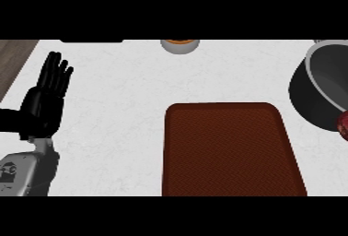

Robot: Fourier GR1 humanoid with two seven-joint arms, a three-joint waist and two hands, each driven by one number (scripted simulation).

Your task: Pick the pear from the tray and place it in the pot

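The tray lay bare, well right of the left hand's straight, upright fingers, which rested holding nothing. A reddish fruit, likely the pear, showed at the pot's near rim, so placement seemed nearly done. The right hand was out of view.

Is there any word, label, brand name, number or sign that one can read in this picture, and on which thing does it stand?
No readable text anywhere.
Brown tray: only a woven pattern, no writing.
Dark pot: plain, no label.
Left forearm: a small dark mark on the grey cover, too small to read as any letter or number.
Left hand: plain black.
Orange-topped object at the far edge: no visible label.
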